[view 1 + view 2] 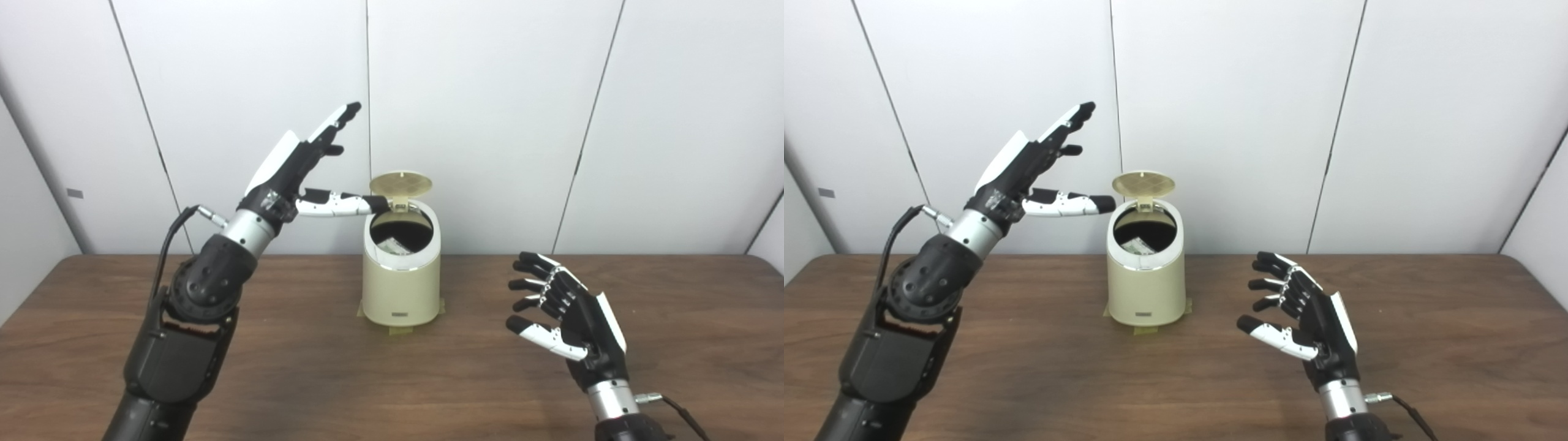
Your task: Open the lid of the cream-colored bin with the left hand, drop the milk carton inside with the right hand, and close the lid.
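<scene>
White panelled wall (pixel 490 92) fills the upper half of the frame; dark seams run between panels, and a small grey tag sits on the far-left panel, too small to read. Brown wood-grain table (pixel 429 380) spans the lower half, cut off at the bottom and both side edges. Left arm enters from lower left of the frame, its base cut off by the bottom edge; a black cable loops off the wrist. Left hand (pixel 300 168) is raised at upper left of centre, holding nothing, fingers extended and spread toward the upper right, thumb stretched sideways so that its tip overlaps the bin's rim in view but is in the air nearer the camera. Right hand (pixel 1304 312) is at lower right, palm facing left, fingers apart and slightly curled, empty, raised well above the table; forearm cut off at the bottom edge. Cream-colored bin (pixel 401 288) stands at centre on the table, yellowish tape tabs visible at its base. A small dark label low on the bin's front carries writing that is not legible. Lid (pixel 401 184) stands upright, open, hinged at the back. Milk carton (pixel 1138 246) lies inside the bin, only a pale printed corner visible against the dark interior; print unreadable.
</scene>
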{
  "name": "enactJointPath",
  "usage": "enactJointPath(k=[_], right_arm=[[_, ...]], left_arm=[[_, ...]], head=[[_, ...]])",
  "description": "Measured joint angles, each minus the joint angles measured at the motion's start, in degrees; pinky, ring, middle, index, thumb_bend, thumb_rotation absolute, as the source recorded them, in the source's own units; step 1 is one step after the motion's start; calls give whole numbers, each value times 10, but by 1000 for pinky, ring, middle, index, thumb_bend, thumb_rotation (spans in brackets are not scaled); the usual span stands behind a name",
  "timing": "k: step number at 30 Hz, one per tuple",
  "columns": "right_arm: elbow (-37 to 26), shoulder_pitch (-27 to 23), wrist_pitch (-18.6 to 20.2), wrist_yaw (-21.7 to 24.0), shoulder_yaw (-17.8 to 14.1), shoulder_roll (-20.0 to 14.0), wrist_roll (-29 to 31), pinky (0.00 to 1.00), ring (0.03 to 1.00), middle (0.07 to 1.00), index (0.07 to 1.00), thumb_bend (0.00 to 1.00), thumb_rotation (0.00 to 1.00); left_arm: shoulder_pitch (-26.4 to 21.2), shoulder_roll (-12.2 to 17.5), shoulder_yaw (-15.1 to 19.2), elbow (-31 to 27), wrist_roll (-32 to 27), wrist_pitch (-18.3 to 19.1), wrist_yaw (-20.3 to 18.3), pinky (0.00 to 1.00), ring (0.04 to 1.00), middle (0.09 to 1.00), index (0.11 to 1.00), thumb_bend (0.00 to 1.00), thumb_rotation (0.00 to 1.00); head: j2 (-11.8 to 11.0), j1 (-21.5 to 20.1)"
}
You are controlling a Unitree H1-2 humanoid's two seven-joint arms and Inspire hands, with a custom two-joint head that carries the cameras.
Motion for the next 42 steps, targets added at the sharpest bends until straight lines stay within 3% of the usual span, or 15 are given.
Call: enactJointPath(k=[4,9,12,14,19,21,30,42], right_arm=[[0,0,0,0,0,0,0,477,642,749,753,724,347],[-1,0,0,0,0,3,4,483,640,738,745,716,357],[-1,0,1,0,-1,7,5,489,644,730,724,704,362],[-1,0,1,-1,-1,10,5,485,643,729,720,688,367],[-3,0,2,0,-1,11,13,476,631,722,713,666,380],[-10,0,3,0,-1,11,13,476,627,722,709,653,387],[-26,0,9,-1,0,15,16,466,617,709,696,636,387],[-29,2,15,-3,0,20,17,465,607,710,690,656,362]], left_arm=[[-19,-1,-10,27,10,0,-9,792,913,969,978,1000,397],[-28,-1,-29,40,21,-11,-14,761,889,937,904,1000,385],[-30,0,-46,45,28,-28,-30,769,888,935,888,993,373],[-31,1,-58,52,40,-46,-34,817,914,926,877,992,424],[-37,18,-89,71,102,-75,-33,907,952,888,855,1000,430],[-37,18,-90,77,107,-73,-37,951,981,884,856,1000,421],[-31,17,-99,77,117,-75,-55,974,1000,889,867,992,391],[-24,16,-97,75,116,-78,-57,923,985,890,867,975,392]], head=[[-2,-4],[-4,-5],[-4,-9],[-4,-10],[-4,-15],[-4,-16],[-4,-21],[2,-25]])
